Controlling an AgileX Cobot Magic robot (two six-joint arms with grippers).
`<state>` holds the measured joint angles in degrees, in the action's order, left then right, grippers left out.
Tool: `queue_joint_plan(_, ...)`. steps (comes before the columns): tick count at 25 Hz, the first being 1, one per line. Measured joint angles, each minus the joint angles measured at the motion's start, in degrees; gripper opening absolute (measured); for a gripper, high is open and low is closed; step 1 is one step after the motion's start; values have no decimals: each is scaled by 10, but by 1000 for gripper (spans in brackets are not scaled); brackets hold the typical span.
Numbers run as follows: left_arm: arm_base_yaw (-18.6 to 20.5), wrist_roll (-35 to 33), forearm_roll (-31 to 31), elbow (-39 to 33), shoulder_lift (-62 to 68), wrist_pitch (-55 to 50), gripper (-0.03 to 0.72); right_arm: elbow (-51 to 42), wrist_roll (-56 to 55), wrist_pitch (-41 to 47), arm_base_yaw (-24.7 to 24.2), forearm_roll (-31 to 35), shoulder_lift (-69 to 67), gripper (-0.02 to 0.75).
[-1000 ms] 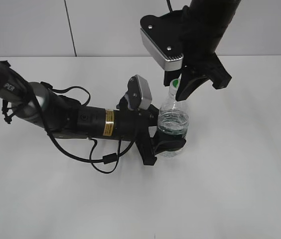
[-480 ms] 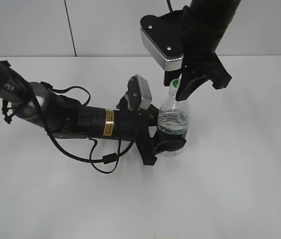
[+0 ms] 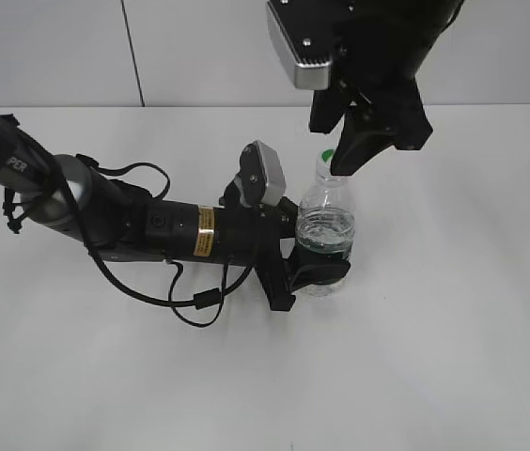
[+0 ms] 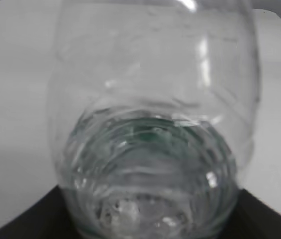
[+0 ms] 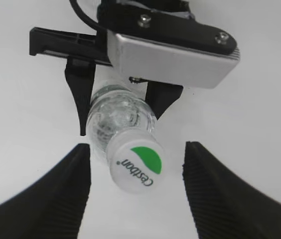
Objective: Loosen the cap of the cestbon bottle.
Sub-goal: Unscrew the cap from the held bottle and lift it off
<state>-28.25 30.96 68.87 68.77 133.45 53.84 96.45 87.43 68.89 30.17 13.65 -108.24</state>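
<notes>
Item: my right claw (image 5: 133, 186) lifted off small white screw cap (image 5: 135, 167), now spread open; left claw (image 3: 317, 268) clenched round clear plastic bottle (image 3: 326, 225); cap prob. loosened.

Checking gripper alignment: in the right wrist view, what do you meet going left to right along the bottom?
Left black ribbed finger → small round white plastic cap with green patch on the clear plastic bottle → right black ribbed finger. Jaws are open, clear of the cap.

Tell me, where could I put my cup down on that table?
The table is bare right of the bottle and along the front. The middle is crowded: the left pincer clamps the bottle, the right pincer hangs over the cap.
</notes>
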Motion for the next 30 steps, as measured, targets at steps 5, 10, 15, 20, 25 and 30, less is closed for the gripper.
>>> queue_joint_plan(5, 0, 0, 0, 0, 0, 0, 410, 0, -177, 4, 0, 1, 28, 454)
queue_joint_plan(10, 0, 0, 0, 0, 0, 0, 410, 0, -523, 7, 0, 6, 56, 454)
queue_joint_plan(15, 0, 0, 0, 0, 0, 0, 410, 0, -800, 7, 0, 3, 56, 454)
queue_joint_plan(20, 0, 0, 0, 0, 0, 0, 410, 0, -874, 8, 0, 3, 35, 454)
queue_joint_plan(25, 0, 0, 0, 0, 0, 0, 410, 0, -895, 8, 0, -3, 7, 454)
queue_joint_plan(30, 0, 0, 0, 0, 0, 0, 410, 0, -899, 8, 0, -8, -13, 454)
